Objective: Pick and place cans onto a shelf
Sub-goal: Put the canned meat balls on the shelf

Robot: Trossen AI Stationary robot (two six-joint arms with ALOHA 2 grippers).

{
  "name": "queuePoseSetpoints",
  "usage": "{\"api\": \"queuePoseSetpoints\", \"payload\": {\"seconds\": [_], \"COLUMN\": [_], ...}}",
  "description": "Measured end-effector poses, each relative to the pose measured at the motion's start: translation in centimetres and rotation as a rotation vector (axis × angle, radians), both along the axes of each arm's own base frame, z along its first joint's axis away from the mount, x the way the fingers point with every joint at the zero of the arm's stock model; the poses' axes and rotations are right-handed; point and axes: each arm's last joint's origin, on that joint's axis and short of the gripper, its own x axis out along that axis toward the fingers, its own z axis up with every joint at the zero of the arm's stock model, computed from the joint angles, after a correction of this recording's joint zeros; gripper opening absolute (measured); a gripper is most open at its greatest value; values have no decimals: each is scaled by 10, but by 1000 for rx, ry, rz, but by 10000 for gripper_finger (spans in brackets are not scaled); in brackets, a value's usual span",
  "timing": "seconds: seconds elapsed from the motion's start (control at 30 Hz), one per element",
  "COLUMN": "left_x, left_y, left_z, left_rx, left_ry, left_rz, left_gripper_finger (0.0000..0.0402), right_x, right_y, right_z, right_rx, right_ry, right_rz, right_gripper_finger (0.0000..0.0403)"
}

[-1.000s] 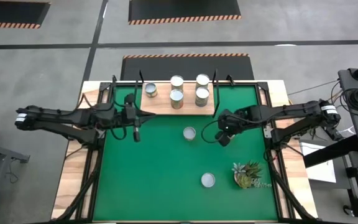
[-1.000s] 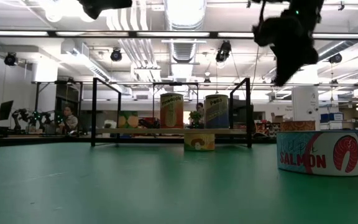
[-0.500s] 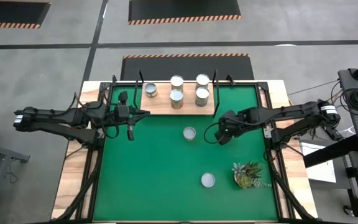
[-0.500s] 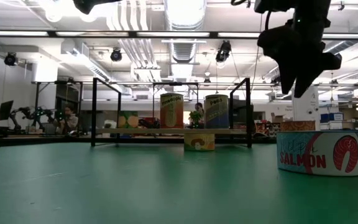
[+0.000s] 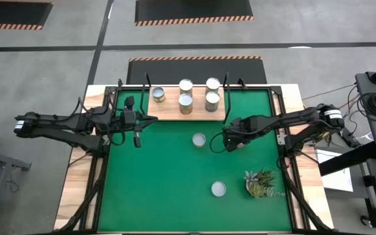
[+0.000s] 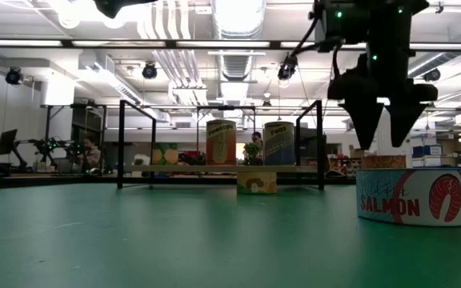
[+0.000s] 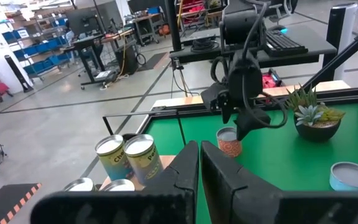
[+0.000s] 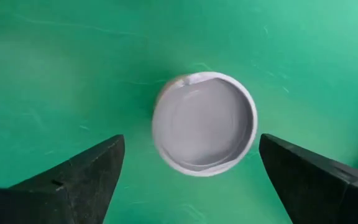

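The right gripper (image 5: 225,143), fingers spread wide, is hovering just at three o'clock of the small silver-topped round can (image 5: 198,140) on the green desk (image 5: 162,189) — it should centre over the lid, then descend squarely. The left gripper (image 5: 136,137), clenched empty, is waiting beside the light-wood shelf (image 5: 168,112).

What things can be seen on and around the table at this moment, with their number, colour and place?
cans on shelf: five, silver tops, standing on the board at the far edge of the mat.
can on mat: one, silver top, mid-mat, in front of the shelf.
salmon can: one, silver top, blue-white side with a red fish, near edge of the mat.
shelf: one, light wood with black brackets, far edge.
plant: one, green-yellow, near right part of the mat.
mat: one, green, covering the table.
left gripper: shut, empty, by the shelf's left end.
right gripper: open, above the mat just right of the mid-mat can.
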Motion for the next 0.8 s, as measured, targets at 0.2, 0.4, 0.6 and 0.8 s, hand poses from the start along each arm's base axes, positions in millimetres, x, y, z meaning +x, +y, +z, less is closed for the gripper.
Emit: {"api": "queuePoseSetpoints", "payload": {"seconds": [0.2,0.4,0.6,0.8], "left_x": [1,2,2,2], "left_y": [0,0,0,0], "left_z": [-2,-2,-2,-2], "left_rx": [0,1,1,1], "left_ry": [13,18,19,19], "left_rz": [0,0,0,0], "left_gripper_finger": [0,0,0,0], "right_x": [4,8,15,18], "right_y": [-3,-3,-3,-3], "right_z": [-11,-22,-35,-38], "right_rx": [-1,1,5,8], "right_ry": [62,113,148,144], "right_rz": [16,43,82,110], "right_gripper_finger": [363,363,356,295]}}
